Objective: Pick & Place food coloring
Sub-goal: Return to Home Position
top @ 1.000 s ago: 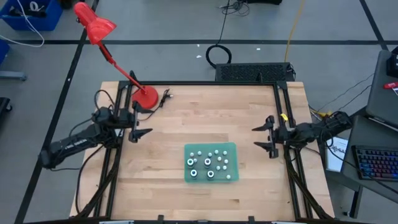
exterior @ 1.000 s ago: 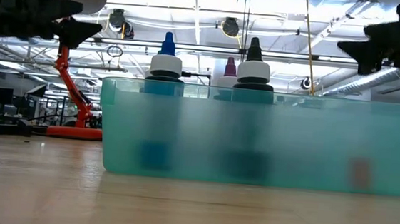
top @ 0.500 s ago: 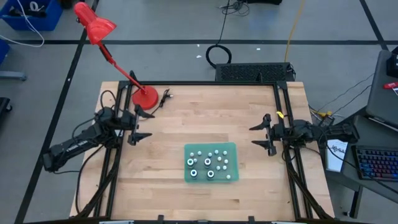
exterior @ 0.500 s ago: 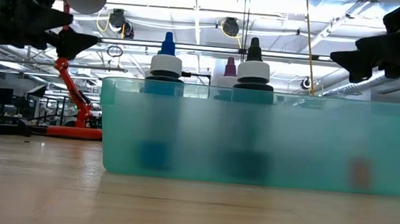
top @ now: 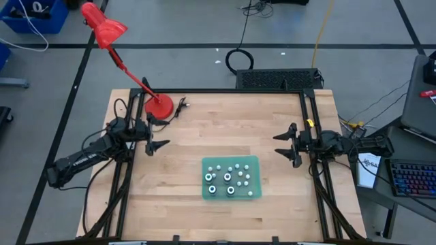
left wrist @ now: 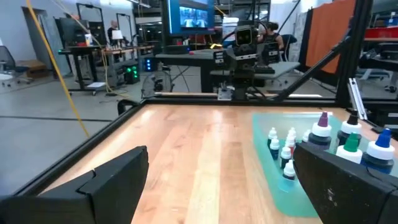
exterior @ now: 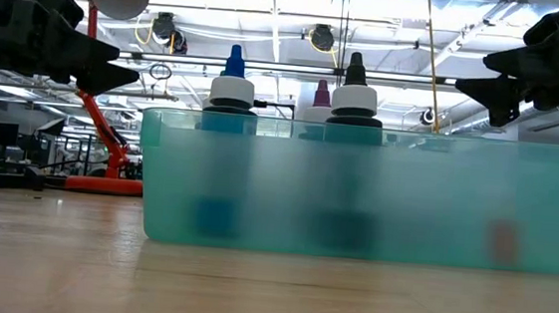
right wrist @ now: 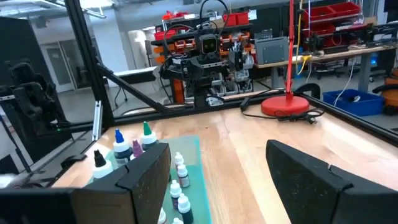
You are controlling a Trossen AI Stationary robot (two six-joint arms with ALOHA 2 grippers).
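The food coloring bottles (top: 230, 178) stand upright in a shallow translucent teal tray (top: 253, 163) at the middle of the table, toward its near edge. Most are small and whitish. The low view shows bigger ones with a blue top (exterior: 234, 61), a black top (exterior: 355, 71) and a purple top (exterior: 322, 88). My left gripper (top: 159, 135) hovers open over the table's left side, above and left of the tray. My right gripper (top: 281, 145) hovers open over the right side. Each wrist view shows the bottles (left wrist: 291, 150) (right wrist: 140, 149) ahead and off to one side.
A red desk lamp stands with its base (top: 159, 107) on the far left corner, its cord beside it. Black frame rails (top: 315, 122) run along the left and right edges. Bare wood (top: 225, 129) lies between the grippers and around the tray.
Both grippers have come down a little and stayed open. The left one has edged toward the table's middle. The right one has moved slightly toward the left as its arm lowered. The tray and bottles have not moved.
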